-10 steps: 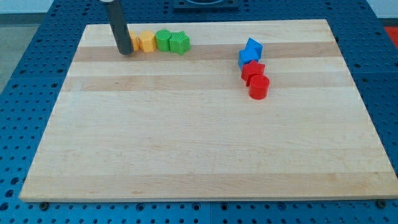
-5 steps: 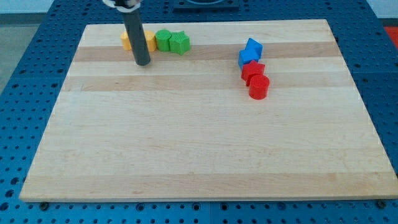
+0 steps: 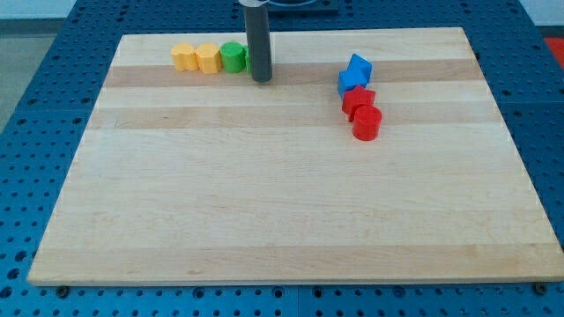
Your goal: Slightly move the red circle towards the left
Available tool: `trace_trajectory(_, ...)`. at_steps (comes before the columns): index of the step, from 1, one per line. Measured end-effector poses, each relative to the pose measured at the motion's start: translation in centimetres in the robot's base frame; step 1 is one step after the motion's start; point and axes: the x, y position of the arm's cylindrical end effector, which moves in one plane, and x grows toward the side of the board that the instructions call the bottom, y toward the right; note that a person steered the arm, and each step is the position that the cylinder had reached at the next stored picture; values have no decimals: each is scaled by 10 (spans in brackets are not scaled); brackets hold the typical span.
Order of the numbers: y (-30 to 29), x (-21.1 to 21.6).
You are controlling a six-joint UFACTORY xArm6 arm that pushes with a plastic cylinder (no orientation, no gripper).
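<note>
The red circle (image 3: 367, 122) is a red cylinder lying on the wooden board (image 3: 282, 202) at the view's upper right. It touches a second red block (image 3: 357, 100) just above it. My tip (image 3: 262, 78) rests on the board far to the left of the red circle, near the view's top middle. The rod stands in front of a green block and hides most of it.
Two blue blocks (image 3: 353, 75) sit just above the red pair. A row along the view's top holds two yellow blocks (image 3: 196, 58) and a green block (image 3: 233, 57), with another green block mostly hidden behind the rod.
My tip has moved to the right along the top row, from beside the yellow blocks to in front of the right green block. The blocks have hardly moved.
</note>
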Motion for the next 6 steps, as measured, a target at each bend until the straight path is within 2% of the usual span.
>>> trace_trajectory(1, 0, 7)
trace_trajectory(3, 0, 105)
trace_trajectory(4, 6, 139)
trace_trajectory(5, 29, 159)
trace_trajectory(6, 84, 173)
